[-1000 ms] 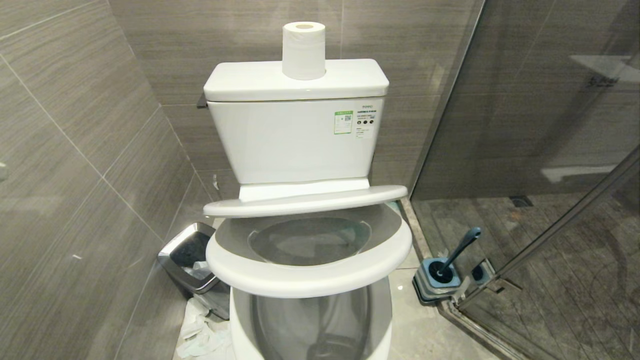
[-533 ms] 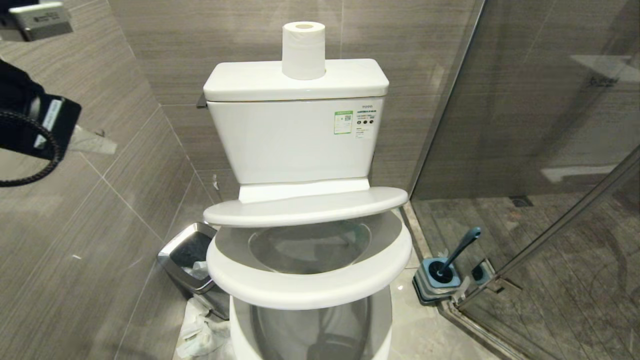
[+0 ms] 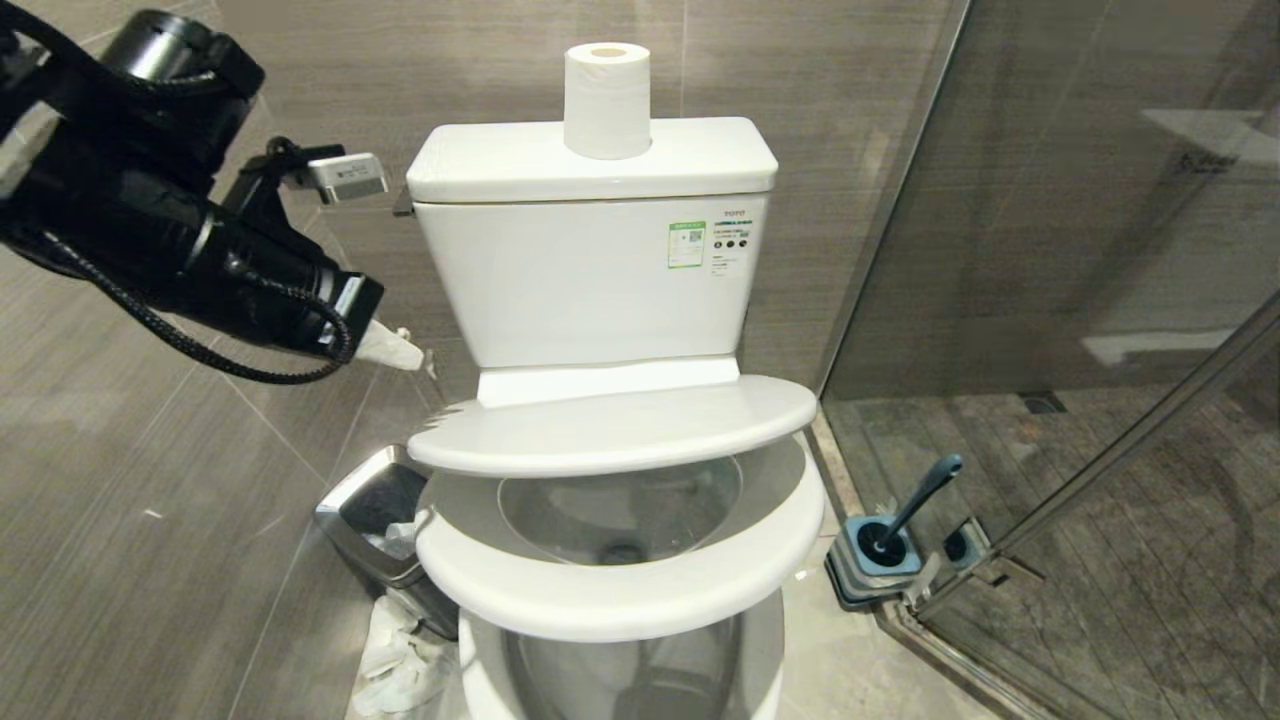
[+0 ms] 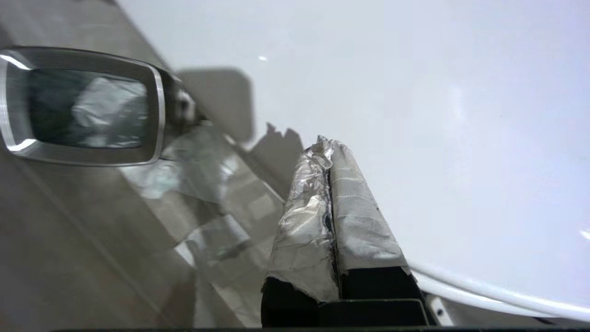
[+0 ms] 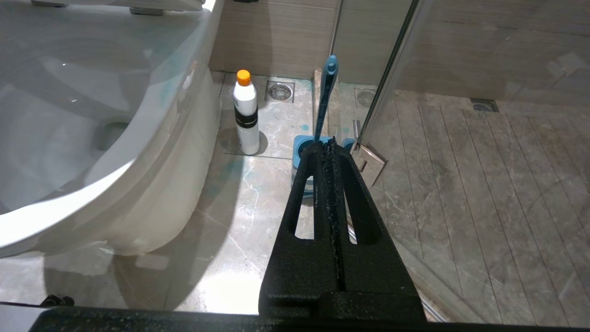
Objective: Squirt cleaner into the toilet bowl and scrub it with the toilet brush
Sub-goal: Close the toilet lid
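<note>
The toilet is glossy white ceramic with a boxy tank [image 3: 590, 270], and its oval bowl [image 3: 620, 515] lies open under a smooth white seat [image 3: 620, 580], while the lid [image 3: 615, 425] hangs half-raised over the back of the bowl. A paper roll [image 3: 607, 100] stands upright on the tank. Left of the tank, the black left arm reaches in, and its left gripper [image 3: 395, 350], fingers wrapped in crinkled silver tape, is pressed shut on nothing just off the lid's left edge; the left wrist view shows those taped fingers [image 4: 343, 216] meeting above the lid's broad white surface, with the square, silver-rimmed bin [image 4: 83, 106] beyond. Right of the toilet, the brush [image 3: 925, 495] leans in its square blue-grey holder [image 3: 875, 560] by the glass shower door. Only the right wrist view shows the cleaner [image 5: 245, 113], a tapered white bottle with an orange cap, standing upright on the floor between the toilet's base and the holder; the right gripper [image 5: 329, 147], matte black, is closed and empty low beside the toilet. Walls are grey streaked tile, the floor pale veined stone, with crumpled paper [image 3: 400, 665] left of the toilet's base.
</note>
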Robot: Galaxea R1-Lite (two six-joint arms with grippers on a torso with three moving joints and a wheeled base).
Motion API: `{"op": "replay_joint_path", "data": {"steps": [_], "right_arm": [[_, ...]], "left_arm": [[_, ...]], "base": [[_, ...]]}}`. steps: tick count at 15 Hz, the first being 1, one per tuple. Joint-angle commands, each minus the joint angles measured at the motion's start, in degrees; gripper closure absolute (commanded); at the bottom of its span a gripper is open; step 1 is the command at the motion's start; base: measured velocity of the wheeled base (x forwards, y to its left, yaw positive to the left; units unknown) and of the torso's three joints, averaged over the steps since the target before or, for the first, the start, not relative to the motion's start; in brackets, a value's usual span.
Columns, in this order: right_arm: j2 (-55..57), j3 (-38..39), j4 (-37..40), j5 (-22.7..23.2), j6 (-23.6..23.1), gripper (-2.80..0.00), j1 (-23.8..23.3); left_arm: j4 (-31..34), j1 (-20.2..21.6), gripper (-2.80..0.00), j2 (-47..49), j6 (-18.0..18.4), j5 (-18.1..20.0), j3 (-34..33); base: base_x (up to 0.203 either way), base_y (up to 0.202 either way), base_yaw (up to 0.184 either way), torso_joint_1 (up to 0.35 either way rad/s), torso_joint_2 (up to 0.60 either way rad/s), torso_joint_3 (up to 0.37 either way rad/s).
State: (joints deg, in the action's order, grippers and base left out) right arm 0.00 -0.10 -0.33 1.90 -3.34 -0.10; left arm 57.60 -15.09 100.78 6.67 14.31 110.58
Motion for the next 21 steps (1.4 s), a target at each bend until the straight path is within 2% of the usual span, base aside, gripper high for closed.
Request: {"op": "replay_joint_path", "data": {"steps": [1,4,9,12,16,21], "right_arm": [[0.1,0.0,0.0,0.0,0.0,0.0,0.0],[0.1,0.0,0.0,0.0,0.0,0.0,0.0],[0.1,0.0,0.0,0.0,-0.1,0.0,0.0],[0.1,0.0,0.0,0.0,0.0,0.0,0.0],[0.1,0.0,0.0,0.0,0.0,0.0,0.1],[0.1,0.0,0.0,0.0,0.0,0.0,0.0]], "left_arm": [[0.3,1.1,0.0,2.9,0.1,2.5,-2.2],[0.3,2.7,0.0,4.5,0.2,7.1,-5.3],[0.2,4.4,0.0,7.0,-0.4,10.7,-9.0],[0.0,4.5,0.0,7.2,-0.9,11.3,-12.0],[-5.4,4.5,0.0,9.6,-4.3,11.3,-14.3],[-9.8,5.1,0.0,11.3,-5.4,11.7,-19.3]], "base": [[0.0,0.0,0.0,0.0,0.0,0.0],[0.0,0.0,0.0,0.0,0.0,0.0],[0.0,0.0,0.0,0.0,0.0,0.0],[0.0,0.0,0.0,0.0,0.0,0.0],[0.0,0.0,0.0,0.0,0.0,0.0],[0.0,0.0,0.0,0.0,0.0,0.0]]}}
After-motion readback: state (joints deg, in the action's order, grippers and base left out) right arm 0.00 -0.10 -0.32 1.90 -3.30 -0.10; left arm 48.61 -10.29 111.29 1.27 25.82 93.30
